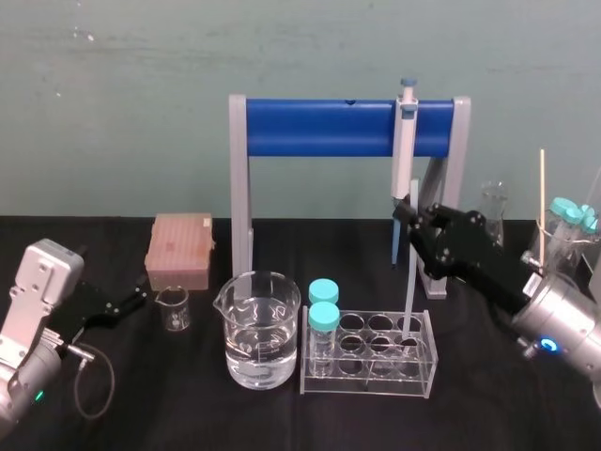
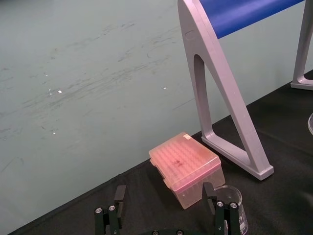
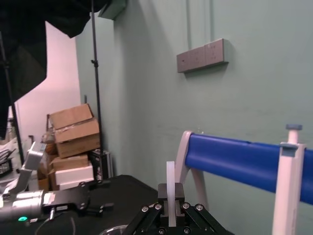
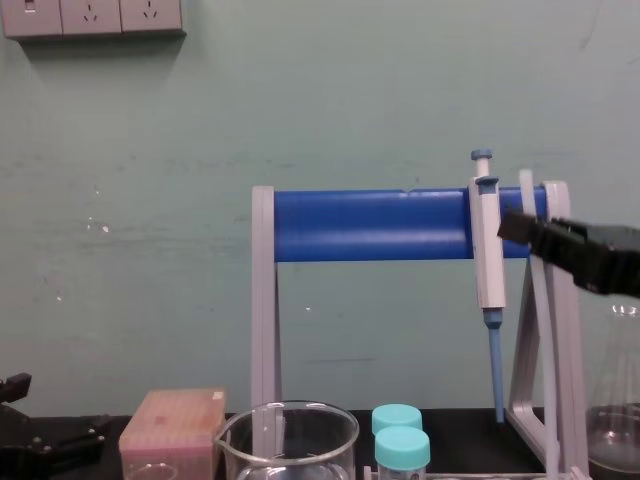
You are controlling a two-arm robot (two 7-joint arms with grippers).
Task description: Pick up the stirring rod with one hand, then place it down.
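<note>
Black table [image 1: 507, 404]: beaker [image 1: 258, 331] part-full; right gripper [image 1: 413, 219] clamps stirring rod [image 1: 408, 291]; left gripper [image 1: 139, 299] spread.

You will find no text, label, brand or number here that can be read. One sign-like mark is a blue ring light [image 1: 549, 345] glowing on the wrist of the right arm, and it shows no characters.

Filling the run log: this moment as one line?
right gripper: shut on stirring rod | stirring rod: upright at tube rack | left gripper: parked, open
</note>
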